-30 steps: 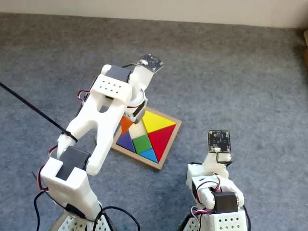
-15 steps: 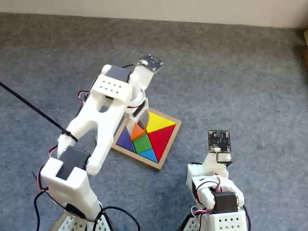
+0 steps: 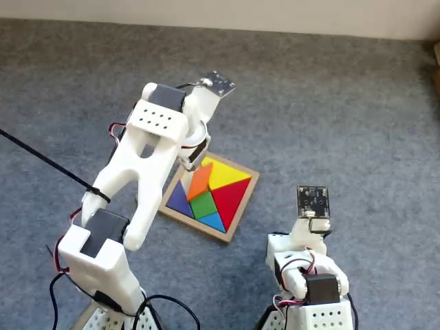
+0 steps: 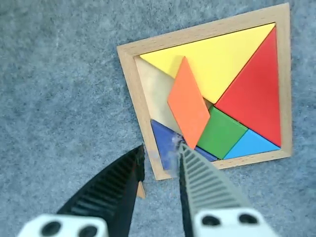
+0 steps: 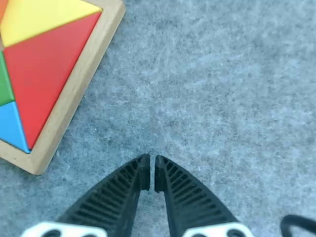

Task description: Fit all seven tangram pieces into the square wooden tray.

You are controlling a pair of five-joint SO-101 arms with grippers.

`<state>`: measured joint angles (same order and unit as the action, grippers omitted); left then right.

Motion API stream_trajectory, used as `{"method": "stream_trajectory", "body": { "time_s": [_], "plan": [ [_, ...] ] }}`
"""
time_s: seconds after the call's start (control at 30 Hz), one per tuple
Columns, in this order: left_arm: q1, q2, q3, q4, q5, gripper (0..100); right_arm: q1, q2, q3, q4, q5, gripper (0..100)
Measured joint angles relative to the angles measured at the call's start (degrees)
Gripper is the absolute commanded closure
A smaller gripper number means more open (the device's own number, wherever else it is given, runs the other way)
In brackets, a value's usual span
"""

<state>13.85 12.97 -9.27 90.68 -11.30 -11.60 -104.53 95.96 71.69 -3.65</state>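
Grey carpet (image 5: 222,74) under right gripper (image 5: 148,170), jaws pressed together, parked just beside tray (image 5: 75,84), likely to keep clear. Left gripper (image 4: 160,148) spread and empty over tray's near rim, apparently placed for a nudge. Inside tray, orange parallelogram (image 4: 188,108) askew, unseated, overlapping yellow triangle (image 4: 217,59) and green square (image 4: 222,133); bare wood slot beside it. Red triangle (image 4: 254,94) flat at tray's far side.

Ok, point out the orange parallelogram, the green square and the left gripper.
orange parallelogram (image 4: 189,102), left wrist view, middle of its top face.
green square (image 4: 222,132), left wrist view, middle of its visible face.
left gripper (image 4: 161,150), left wrist view, midway between its open fingertips.
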Motion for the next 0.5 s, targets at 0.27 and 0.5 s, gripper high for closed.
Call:
{"method": "stream_trajectory", "body": {
  "time_s": [0.27, 0.5],
  "plan": [
    [-0.2, -0.3, -0.9, 3.3, 6.2, 90, 0.0, 0.0, 0.0, 0.0, 0.0, 96.4],
    [-0.2, -12.3, -0.8, 9.0, 6.6, 100, 0.0, 0.0, 0.0, 0.0, 0.0, 96.4]
  ]
}}
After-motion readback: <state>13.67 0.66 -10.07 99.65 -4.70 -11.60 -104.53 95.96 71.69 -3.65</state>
